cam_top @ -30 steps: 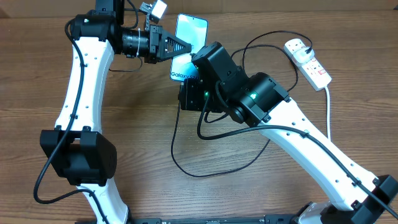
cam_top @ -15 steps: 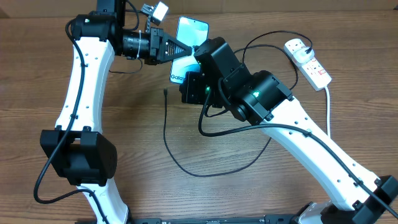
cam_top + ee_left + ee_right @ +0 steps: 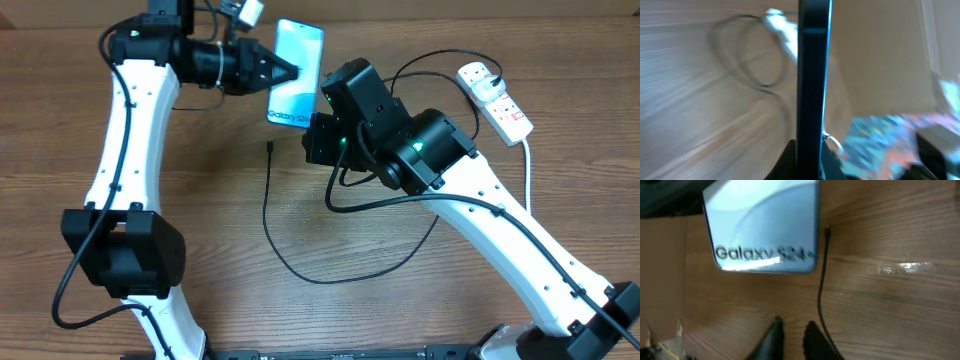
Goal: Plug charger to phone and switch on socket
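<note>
Left gripper (image 3: 808, 152) clamped on phone (image 3: 297, 72), held up edgewise. Right gripper (image 3: 793, 330) fingers slightly apart, empty. Charger (image 3: 821, 285) connector lies on table (image 3: 230, 310) near phone's bottom corner. Grasp close behind connector, square it to port. Socket (image 3: 497, 97) well apart, far right.

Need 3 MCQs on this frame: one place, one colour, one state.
1. Where is the free end of the charger?
A) on the table
B) in the port of the phone
C) off the table edge

2. Charger cable colour?
A) white
B) black
C) red

3. The left gripper is:
A) open
B) shut on the phone
C) out of view

A: the connector lies on bare wood, apart from the phone.
B: a thin black line runs across the table.
B: its fingers clamp the phone's edge in the left wrist view.
</note>
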`<state>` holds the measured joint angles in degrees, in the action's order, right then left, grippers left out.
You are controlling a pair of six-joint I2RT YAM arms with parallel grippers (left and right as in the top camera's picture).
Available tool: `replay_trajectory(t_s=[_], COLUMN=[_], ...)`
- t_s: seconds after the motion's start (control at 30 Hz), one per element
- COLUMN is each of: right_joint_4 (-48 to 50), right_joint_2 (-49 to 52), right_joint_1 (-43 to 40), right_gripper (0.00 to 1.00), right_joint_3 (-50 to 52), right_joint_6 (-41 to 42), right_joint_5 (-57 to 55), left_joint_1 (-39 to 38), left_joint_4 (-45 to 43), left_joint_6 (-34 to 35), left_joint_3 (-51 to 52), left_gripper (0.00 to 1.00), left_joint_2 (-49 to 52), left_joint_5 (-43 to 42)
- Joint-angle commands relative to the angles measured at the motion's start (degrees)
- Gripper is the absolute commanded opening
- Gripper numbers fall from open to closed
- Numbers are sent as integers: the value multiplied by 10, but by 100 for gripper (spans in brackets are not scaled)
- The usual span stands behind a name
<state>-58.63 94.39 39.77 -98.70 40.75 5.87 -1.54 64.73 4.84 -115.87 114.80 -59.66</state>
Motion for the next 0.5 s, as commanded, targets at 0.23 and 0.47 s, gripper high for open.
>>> replay_trajectory(t_s=[0.23, 0.47], right_joint_4=[-2, -19], right_joint_2=[0, 5], right_joint_1=[-2, -2], right_gripper=[57, 66], right_joint_3=[-17, -17], right_joint_6=[-2, -2], right_joint_5=[-79, -138], left_joint_1=[16, -4], left_joint_4=[58, 58], left_joint_6=[33, 70], left_joint_3=[-9, -2], left_gripper=[4, 4], left_joint_2=[-7, -5], left_joint_5=[359, 512])
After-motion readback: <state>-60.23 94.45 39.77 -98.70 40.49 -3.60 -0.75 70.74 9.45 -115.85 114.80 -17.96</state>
